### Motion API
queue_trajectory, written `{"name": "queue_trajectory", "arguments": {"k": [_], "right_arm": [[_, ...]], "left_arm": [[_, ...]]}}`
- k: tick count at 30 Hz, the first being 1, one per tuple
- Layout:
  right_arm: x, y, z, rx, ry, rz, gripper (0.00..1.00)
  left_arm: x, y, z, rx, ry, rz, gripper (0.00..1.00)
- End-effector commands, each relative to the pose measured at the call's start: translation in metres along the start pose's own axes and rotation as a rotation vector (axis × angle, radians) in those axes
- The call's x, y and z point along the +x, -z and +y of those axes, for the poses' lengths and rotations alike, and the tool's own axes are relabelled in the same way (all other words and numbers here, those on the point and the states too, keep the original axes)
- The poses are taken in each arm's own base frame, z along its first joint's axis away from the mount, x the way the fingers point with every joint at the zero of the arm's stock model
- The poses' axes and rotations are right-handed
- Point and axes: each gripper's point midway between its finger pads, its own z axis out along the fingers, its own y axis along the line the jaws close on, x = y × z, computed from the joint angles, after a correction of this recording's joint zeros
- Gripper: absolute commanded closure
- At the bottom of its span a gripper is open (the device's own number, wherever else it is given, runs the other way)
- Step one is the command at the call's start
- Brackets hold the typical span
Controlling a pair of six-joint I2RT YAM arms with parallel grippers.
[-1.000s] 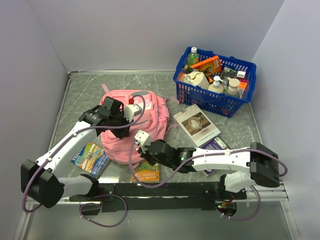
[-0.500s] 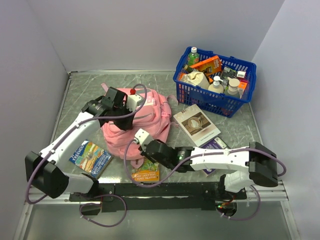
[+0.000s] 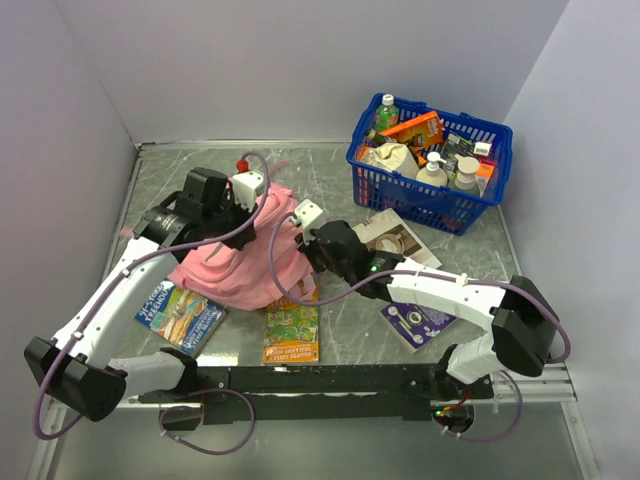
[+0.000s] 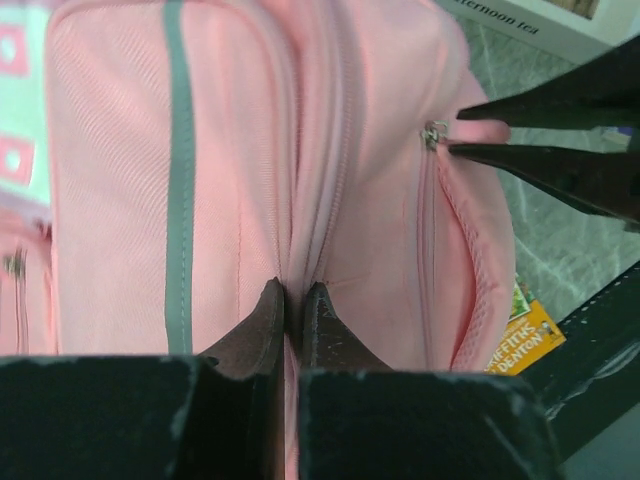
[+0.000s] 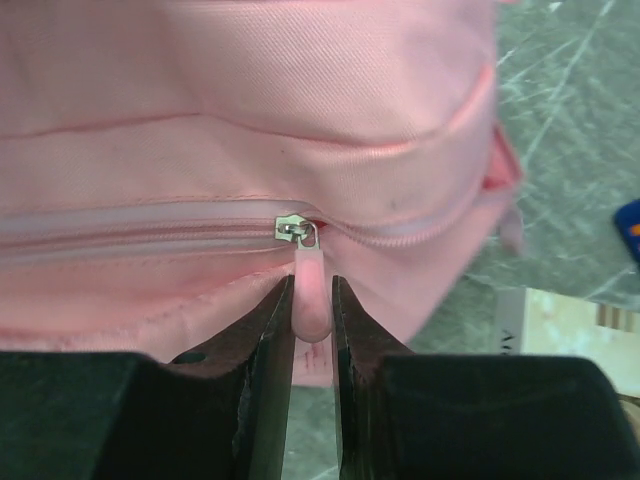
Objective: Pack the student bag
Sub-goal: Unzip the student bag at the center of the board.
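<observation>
The student bag is a soft pink backpack, held up off the table on its left-centre. My left gripper is shut on a fold of the bag's fabric beside a zip line, its tips pinched together over the cloth. My right gripper is at the bag's right side. In the right wrist view its jaws are shut on the pink zipper pull, which hangs from the metal slider. The left wrist view shows the right gripper's fingers holding that pull.
A blue plastic basket full of bottles and packets stands at the back right. Flat books lie on the table: a colourful one front left, an orange one in front of the bag, a white one and a purple one to the right.
My left gripper has lifted the bag up and back. My right gripper has moved with the zipper pull from the bag's near side up to its right side. The orange book now shows more.
</observation>
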Motion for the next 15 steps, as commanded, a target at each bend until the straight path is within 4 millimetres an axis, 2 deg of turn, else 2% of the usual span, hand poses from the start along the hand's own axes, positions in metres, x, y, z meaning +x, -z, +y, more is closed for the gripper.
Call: {"name": "queue_trajectory", "arguments": {"k": [1, 2, 4, 5, 8, 12, 15], "right_arm": [[0.006, -0.001, -0.029, 0.088, 0.039, 0.026, 1.00], [0.012, 0.003, -0.030, 0.090, 0.038, 0.031, 1.00], [0.017, 0.007, -0.029, 0.078, 0.026, 0.026, 1.00], [0.026, 0.012, -0.028, 0.072, 0.023, 0.035, 1.00], [0.031, 0.019, -0.024, 0.054, 0.003, 0.034, 1.00], [0.034, 0.032, -0.010, 0.008, -0.019, 0.036, 1.00], [0.039, 0.041, 0.000, -0.029, -0.043, 0.049, 1.00]], "left_arm": [[-0.053, 0.014, -0.040, 0.163, -0.023, -0.166, 0.99], [-0.053, 0.009, -0.050, 0.195, -0.031, -0.160, 0.99], [-0.050, -0.009, -0.059, 0.227, -0.040, -0.125, 0.99], [-0.049, -0.015, -0.061, 0.237, -0.039, -0.112, 0.99], [-0.052, -0.039, -0.063, 0.257, -0.032, -0.103, 0.99], [-0.047, -0.075, -0.062, 0.264, 0.023, -0.088, 0.99], [-0.049, -0.089, -0.062, 0.265, 0.046, -0.109, 0.99]]}}
